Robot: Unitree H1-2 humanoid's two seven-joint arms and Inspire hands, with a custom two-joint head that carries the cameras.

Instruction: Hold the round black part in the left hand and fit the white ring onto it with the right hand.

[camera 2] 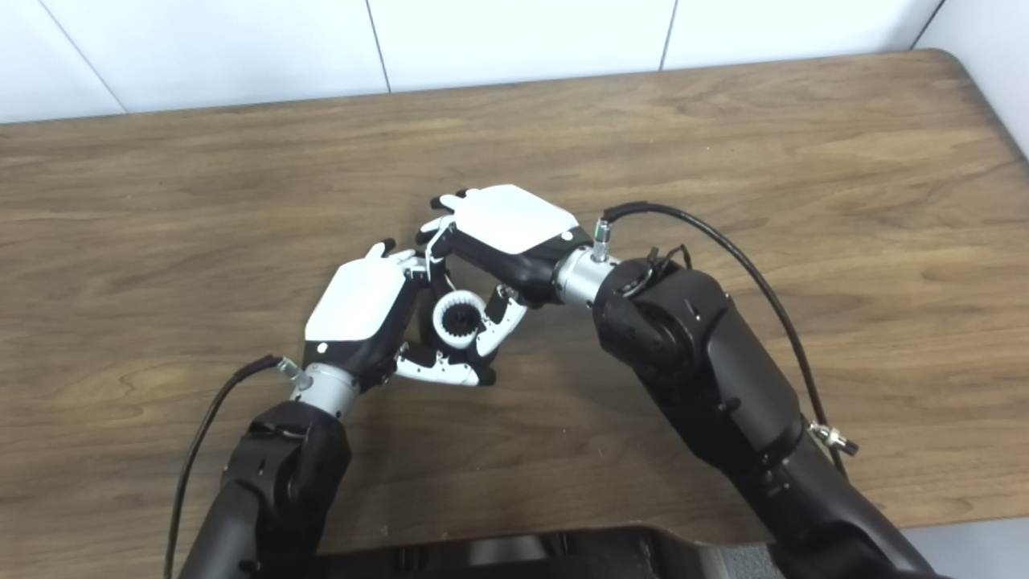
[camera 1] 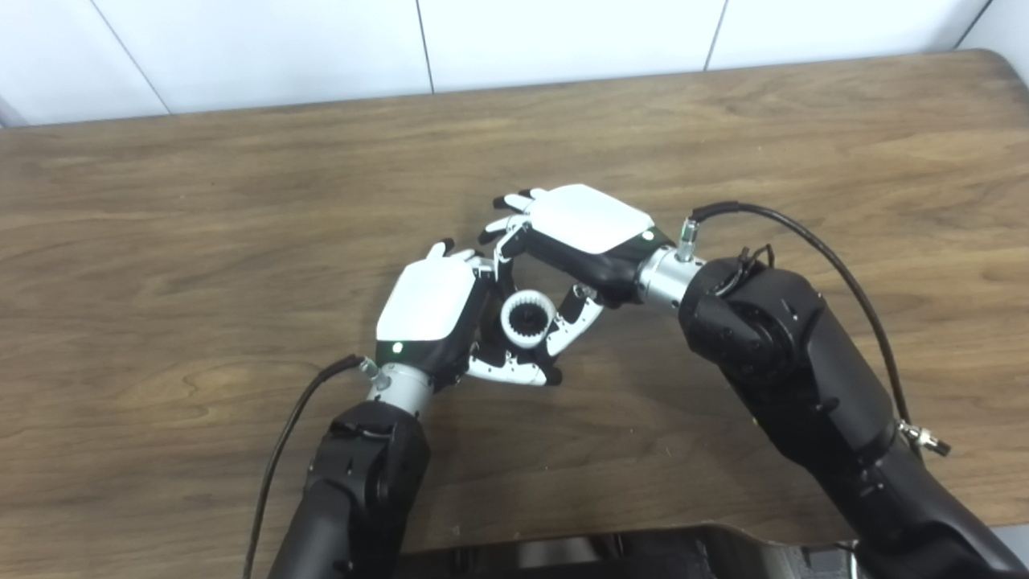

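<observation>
Both hands are held close together over the middle of the brown table. The white ring with its dark toothed middle is pinched between the left hand and the right hand. The round black part cannot be made out clearly.

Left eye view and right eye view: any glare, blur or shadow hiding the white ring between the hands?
Left eye view: soft overall, even light, no glare; the white ring shows its toothed bore, the black part is lost in dark shadow behind the left hand. Right eye view: same softness; the right hand back is bright but not blown out, faint shadows on the table.
</observation>
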